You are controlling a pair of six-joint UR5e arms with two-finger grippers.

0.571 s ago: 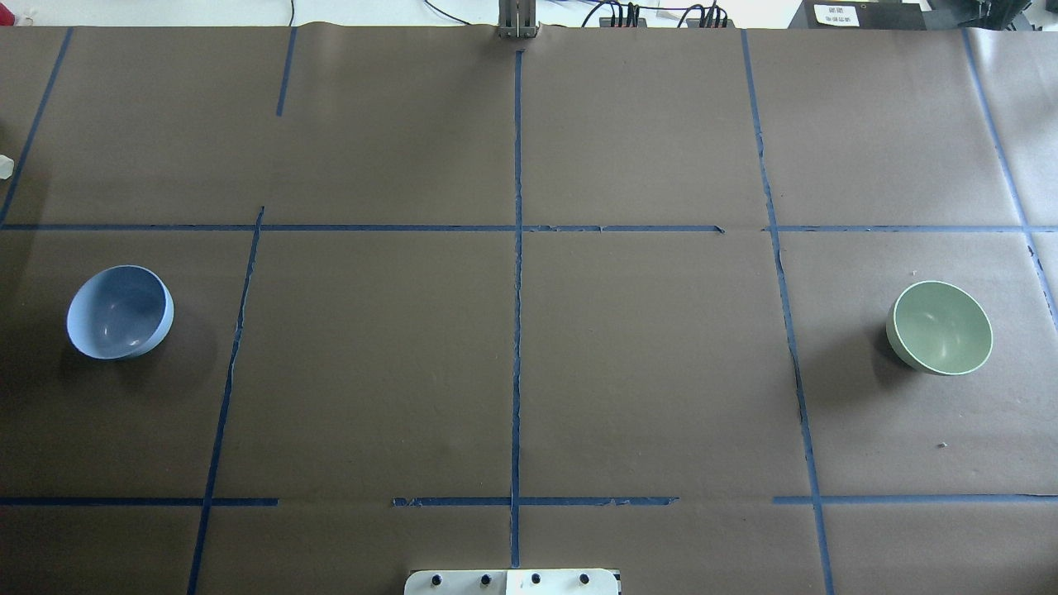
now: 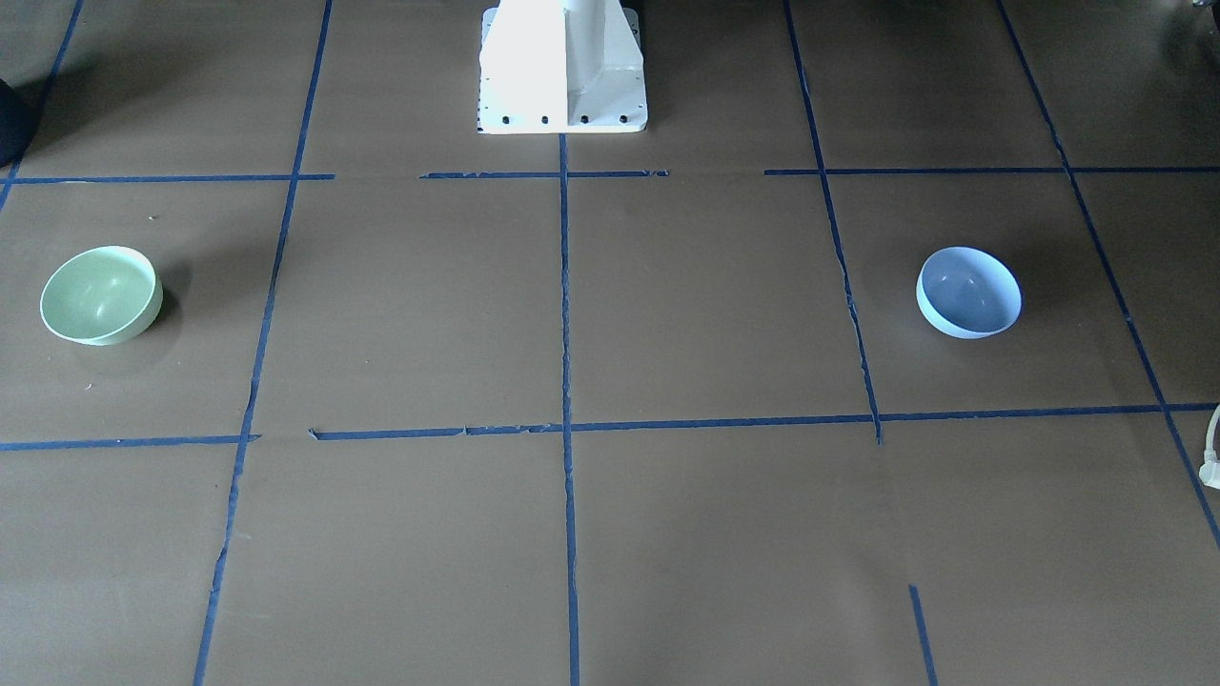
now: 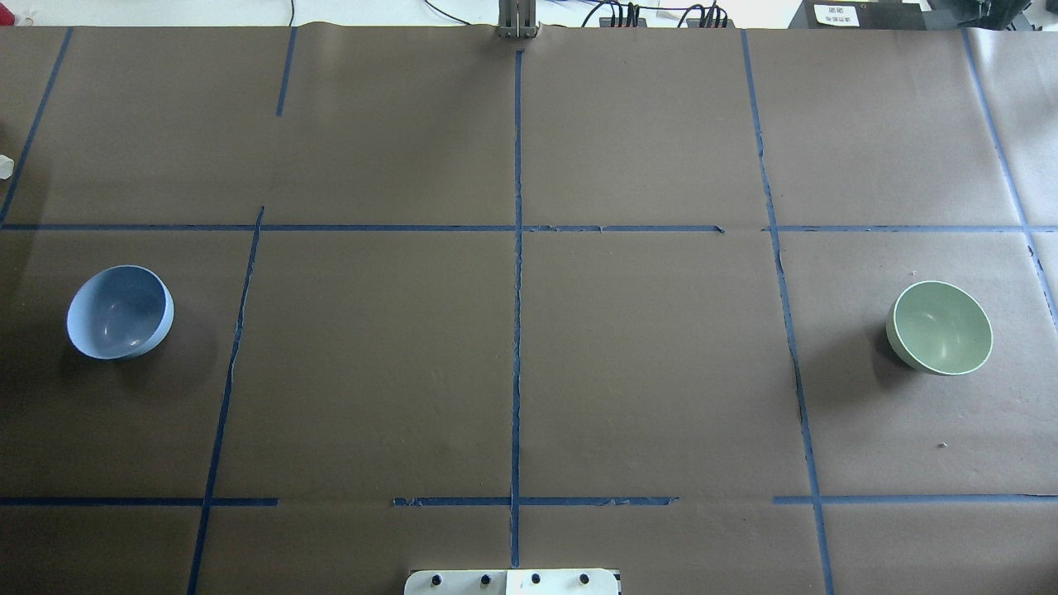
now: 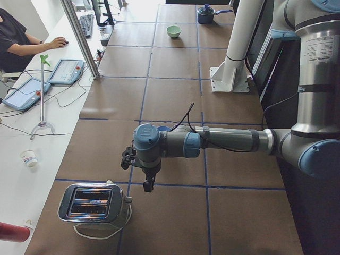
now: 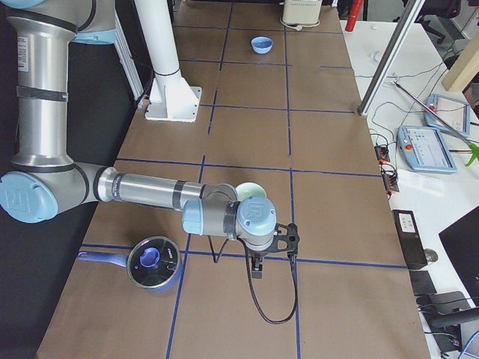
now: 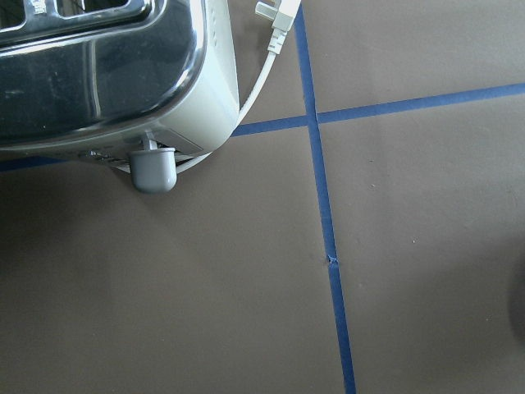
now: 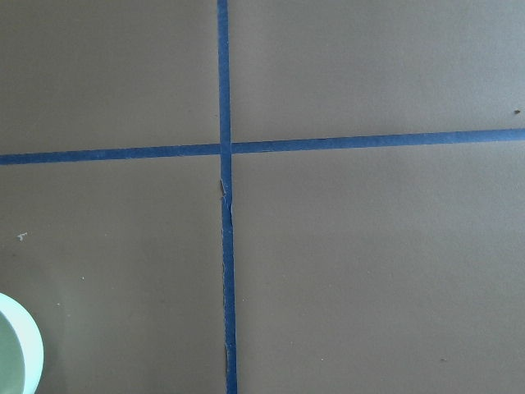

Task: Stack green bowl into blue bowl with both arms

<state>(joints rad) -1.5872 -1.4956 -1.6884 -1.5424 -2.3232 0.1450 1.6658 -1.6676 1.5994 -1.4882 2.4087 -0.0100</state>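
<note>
A brown paper-covered table (image 2: pixel 705 314) crossed by a grid of blue tape (image 2: pixel 564 314) fills the front-facing view, with the white pedestal base (image 2: pixel 562 67) at the top. The green bowl (image 2: pixel 100 295) sits upright on the robot's right side and the blue bowl (image 2: pixel 968 292) on its left, well apart, each in its own taped square.

From overhead, the blue bowl (image 3: pixel 121 311) and the green bowl (image 3: pixel 940 327) lie exactly where they did a moment ago; nothing on the table has shifted.

In the exterior left view the left arm (image 4: pixel 228 141) reaches out low over the table, and the left gripper (image 4: pixel 143 175) hangs near a chrome toaster (image 4: pixel 95 204). This view shows its fingers apart. A sliver of the blue bowl (image 4: pixel 163 128) shows behind the wrist. An operator (image 4: pixel 21 40) sits at the side desk.

In the exterior right view the right arm (image 5: pixel 142 191) stretches out likewise, and the right gripper (image 5: pixel 278 241) hovers over a tape line, its state impossible to tell. The green bowl (image 5: pixel 251 191) peeks out behind the wrist, and a blue saucepan (image 5: pixel 153 263) stands nearby.

The left wrist camera looks down on the toaster (image 6: pixel 107 74) and its white cord (image 6: pixel 275 16).

The right wrist camera shows a tape crossing (image 7: pixel 223 149) and the green bowl's rim (image 7: pixel 16 345) in the lower-left corner
</note>
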